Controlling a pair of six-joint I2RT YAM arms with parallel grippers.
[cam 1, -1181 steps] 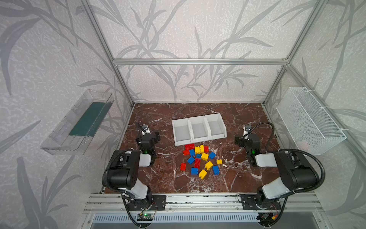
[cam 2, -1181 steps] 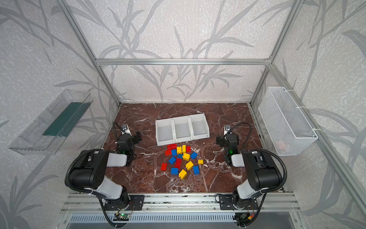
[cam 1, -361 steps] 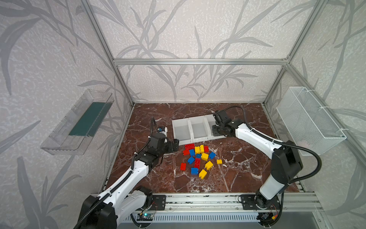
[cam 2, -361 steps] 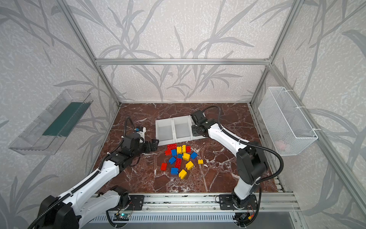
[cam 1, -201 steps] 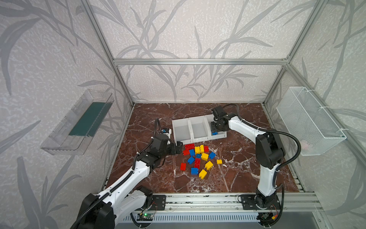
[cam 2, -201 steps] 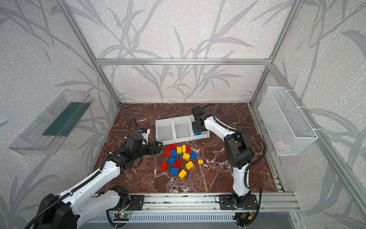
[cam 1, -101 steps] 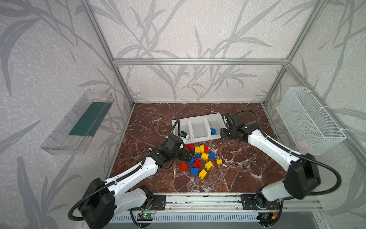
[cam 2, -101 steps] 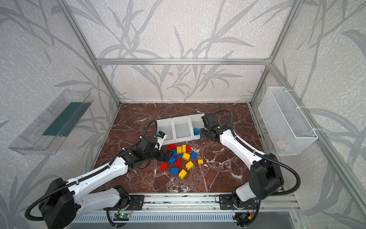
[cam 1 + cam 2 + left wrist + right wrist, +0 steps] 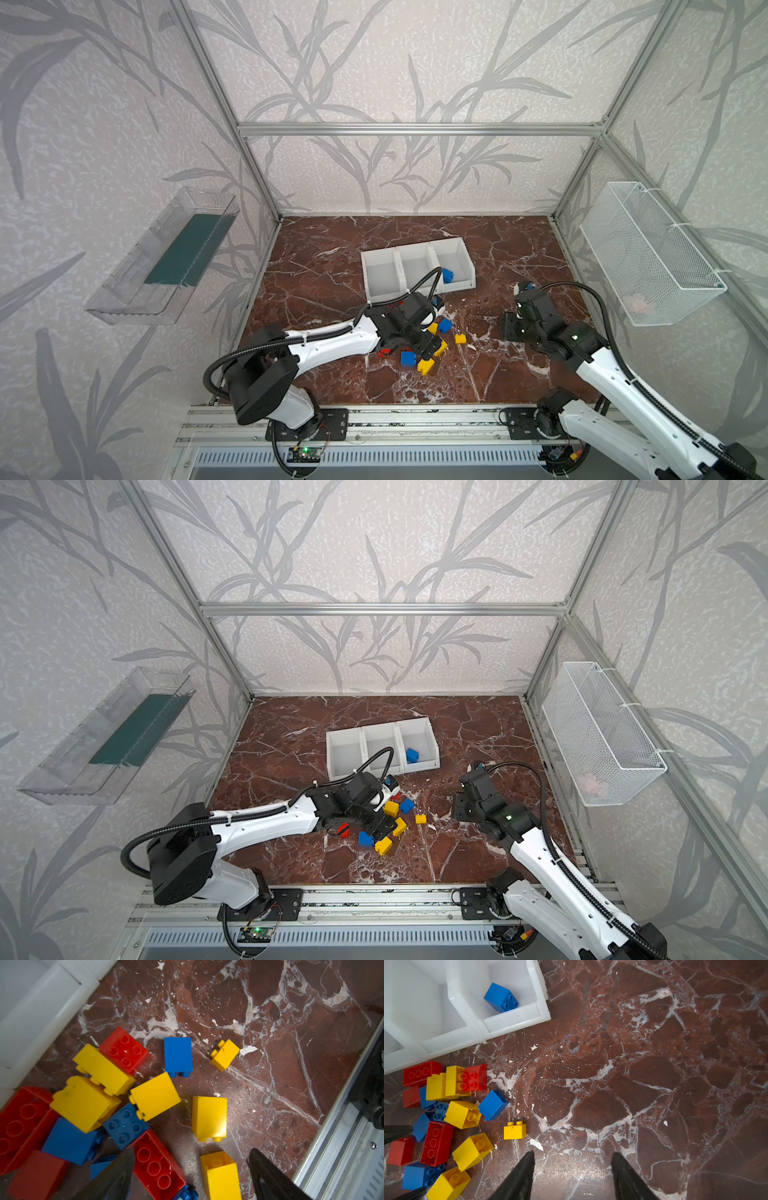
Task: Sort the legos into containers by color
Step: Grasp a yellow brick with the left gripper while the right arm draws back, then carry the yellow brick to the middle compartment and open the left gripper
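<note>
Containers [image 9: 382, 275]: 3, 1 blue lego [image 9: 447, 275] inside

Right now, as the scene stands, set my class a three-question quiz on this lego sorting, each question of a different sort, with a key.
1. True or false: the right gripper holds a yellow lego.
2. What colour is the one brick lying in the containers? A red, B blue, C yellow.
3. Fill in: the left gripper hangs over the pile of loose legos with its jaws ____.
Key: 1 false; 2 B; 3 open.
</note>
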